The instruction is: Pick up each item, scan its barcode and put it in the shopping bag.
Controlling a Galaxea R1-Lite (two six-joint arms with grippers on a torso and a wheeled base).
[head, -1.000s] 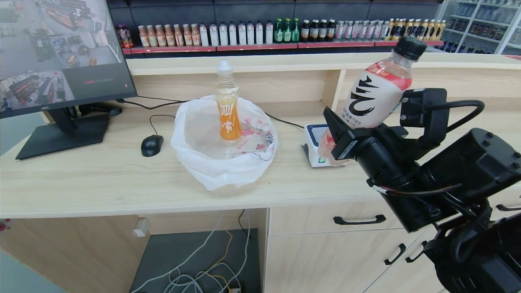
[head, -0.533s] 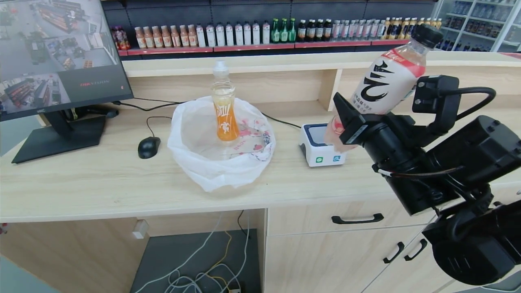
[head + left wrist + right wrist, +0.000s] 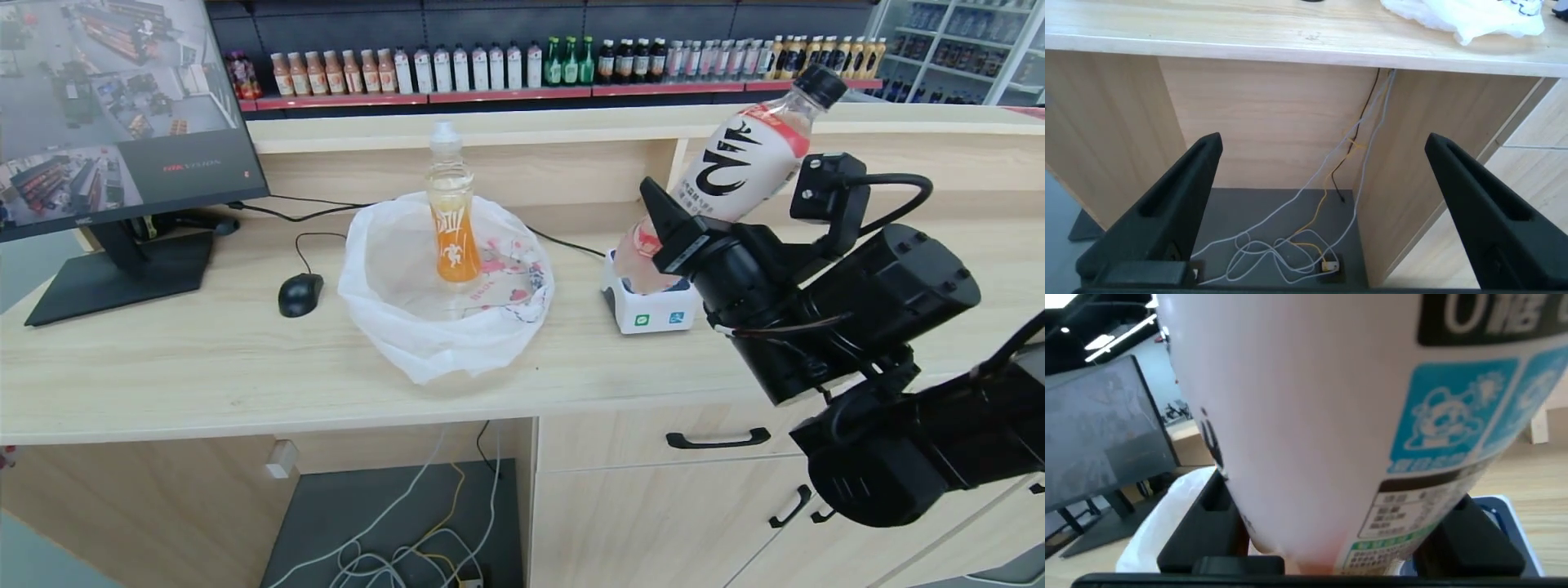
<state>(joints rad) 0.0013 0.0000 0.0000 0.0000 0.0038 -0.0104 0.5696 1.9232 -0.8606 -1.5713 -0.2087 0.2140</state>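
Step in hand, as we judge it: scanning.
- Right tool (image 3: 682, 233): clamped on the pink bottle (image 3: 739, 167), which is tilted with its base just above the scanner (image 3: 649, 310).
- Left tool (image 3: 1323, 147): fingers spread, holding nothing, low in front of the surface (image 3: 204, 359).
- Shopping bag (image 3: 441, 335): open, with an orange bottle (image 3: 451, 229) upright inside.

Next move, in our view: carry the pink bottle to the bag and lower it beside the orange one without toppling it.

Also on the surface: monitor (image 3: 114, 106), mouse (image 3: 300, 294). Room: drinks shelf (image 3: 522, 69) behind.
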